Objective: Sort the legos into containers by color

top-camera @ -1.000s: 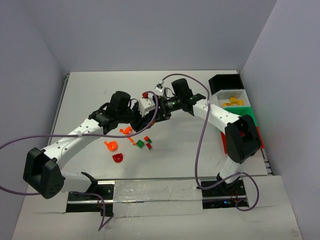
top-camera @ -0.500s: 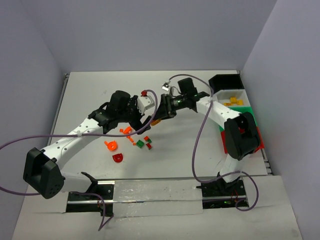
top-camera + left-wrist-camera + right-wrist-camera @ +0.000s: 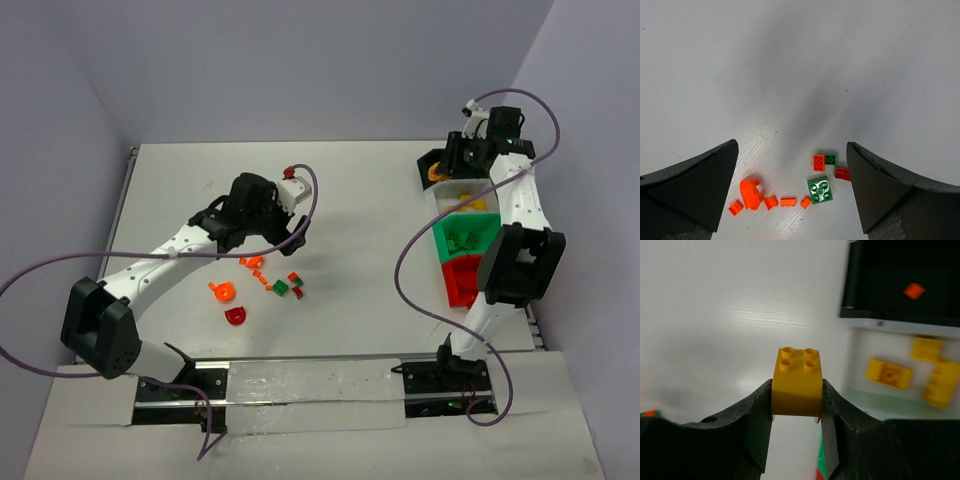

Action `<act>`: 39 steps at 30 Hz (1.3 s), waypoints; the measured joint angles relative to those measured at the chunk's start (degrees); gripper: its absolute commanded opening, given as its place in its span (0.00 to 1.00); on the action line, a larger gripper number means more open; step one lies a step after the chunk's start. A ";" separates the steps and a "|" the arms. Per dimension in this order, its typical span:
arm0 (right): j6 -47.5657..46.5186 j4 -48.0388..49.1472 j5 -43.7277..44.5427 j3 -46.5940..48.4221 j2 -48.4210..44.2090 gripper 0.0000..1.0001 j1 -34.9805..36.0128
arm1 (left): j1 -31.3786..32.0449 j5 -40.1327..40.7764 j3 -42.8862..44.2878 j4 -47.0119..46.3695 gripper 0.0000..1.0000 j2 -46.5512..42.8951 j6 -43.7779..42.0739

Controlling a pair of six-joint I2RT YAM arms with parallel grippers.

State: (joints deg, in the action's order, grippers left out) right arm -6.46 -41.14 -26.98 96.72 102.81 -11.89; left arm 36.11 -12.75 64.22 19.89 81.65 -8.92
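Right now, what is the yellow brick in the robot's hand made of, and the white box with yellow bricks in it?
The yellow brick pinched in the right hand looks like hard plastic: smooth, even colour, crisp round studs, a soft sheen. The white box looks like plastic too, smooth with thin straight walls, but it is blurry, so less sure.

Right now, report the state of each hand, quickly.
Left hand: open, holding nothing.
Right hand: closed on a yellow four-stud brick.
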 measured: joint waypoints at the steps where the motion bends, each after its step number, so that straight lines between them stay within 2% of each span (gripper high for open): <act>1: -1.42 -0.42 2.40 1.17 1.04 0.00 -0.52 | -0.08 0.53 0.59 -0.05 0.99 1.13 0.43; 5: -4.71 -1.41 9.44 4.21 6.66 0.00 -1.36 | -0.33 2.39 3.30 0.43 0.99 5.12 1.15; 13: -6.36 -3.08 17.22 8.42 15.12 0.11 -1.56 | -1.77 4.06 3.77 0.47 0.99 6.33 2.25; 15: -6.67 -3.07 18.27 9.63 16.05 0.20 -1.56 | -2.28 4.16 3.75 0.47 0.99 6.33 2.32; 17: -6.91 -3.18 19.03 9.84 16.26 0.36 -1.56 | -2.94 4.12 3.75 0.56 0.99 6.33 2.33; 21: -7.36 -3.51 19.92 9.66 16.26 0.57 -1.56 | -5.32 2.76 3.75 1.19 0.99 6.33 2.28; 25: -8.04 -3.59 20.33 8.33 16.06 0.68 -1.56 | -8.39 -0.27 3.70 2.71 0.99 6.22 1.91; 27: -8.31 -3.74 20.33 7.49 15.85 0.70 -1.56 | -9.46 -1.48 3.17 3.37 0.99 5.68 1.16; 34: -7.94 -4.82 17.89 5.82 11.65 0.72 -1.45 | -10.27 -4.11 -1.96 6.61 0.90 1.89 -3.42; 39: -5.95 -4.53 13.18 2.75 4.82 0.74 -0.52 | -7.17 -3.68 -7.14 8.45 0.86 0.63 -5.00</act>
State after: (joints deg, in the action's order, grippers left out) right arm -12.41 -45.67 -13.80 99.47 107.63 -12.41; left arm 28.94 -16.43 57.07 28.35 82.29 -13.91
